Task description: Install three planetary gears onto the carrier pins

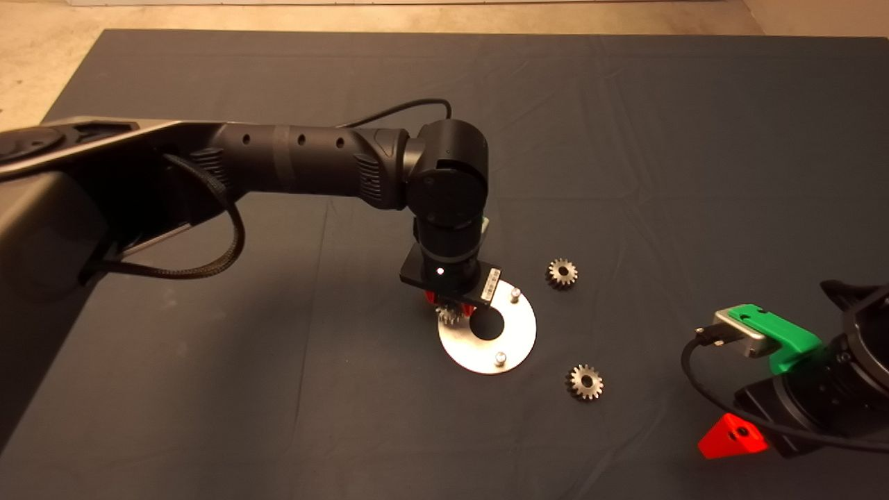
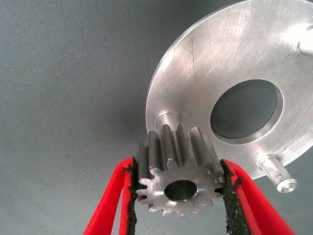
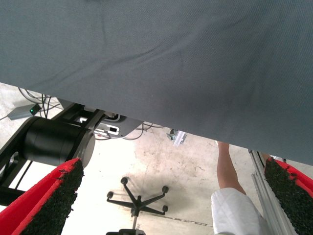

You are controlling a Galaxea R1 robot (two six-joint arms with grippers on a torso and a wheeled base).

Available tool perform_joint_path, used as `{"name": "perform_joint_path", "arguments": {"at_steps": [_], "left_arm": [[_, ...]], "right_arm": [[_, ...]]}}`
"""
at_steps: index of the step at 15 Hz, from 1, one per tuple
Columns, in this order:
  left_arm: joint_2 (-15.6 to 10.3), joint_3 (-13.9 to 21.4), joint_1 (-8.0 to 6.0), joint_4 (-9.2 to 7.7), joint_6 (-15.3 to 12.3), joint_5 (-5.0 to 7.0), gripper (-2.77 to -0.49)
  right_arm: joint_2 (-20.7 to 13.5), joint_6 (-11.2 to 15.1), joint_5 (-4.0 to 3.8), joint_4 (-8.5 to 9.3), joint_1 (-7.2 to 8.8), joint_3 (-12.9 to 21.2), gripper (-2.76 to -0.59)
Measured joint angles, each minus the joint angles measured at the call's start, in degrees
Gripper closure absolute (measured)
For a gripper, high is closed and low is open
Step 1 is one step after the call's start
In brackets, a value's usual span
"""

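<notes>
Left gripper (image 2: 178,196) is clamping one gear (image 2: 178,178) at the disc's (image 1: 517,333) nine o'clock edge, beside a pin (image 2: 165,119). Two gears (image 1: 562,273) (image 1: 584,382) are lying at its two and four o'clock. Right gripper (image 3: 166,196), fingers apart, is idling.

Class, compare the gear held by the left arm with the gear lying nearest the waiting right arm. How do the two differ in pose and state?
The held gear is clamped between the left pincer's pads; the loose gear is untouched, apart from the parked right pincer. The held gear hangs over the carrier disc, beside a pin; the loose gear lies flat on the mat. Both look like toothed metal gears with round centre holes.
</notes>
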Motion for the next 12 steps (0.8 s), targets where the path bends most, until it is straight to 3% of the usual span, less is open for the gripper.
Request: {"name": "perform_joint_path", "arguments": {"at_steps": [12], "left_arm": [[0.5, -1.0, -0.16, -0.57, 0.5, 0.33, -0.93]], "right_arm": [[0.2, 0.0, 0.01, 0.00, 0.01, 0.0, -2.75]]}}
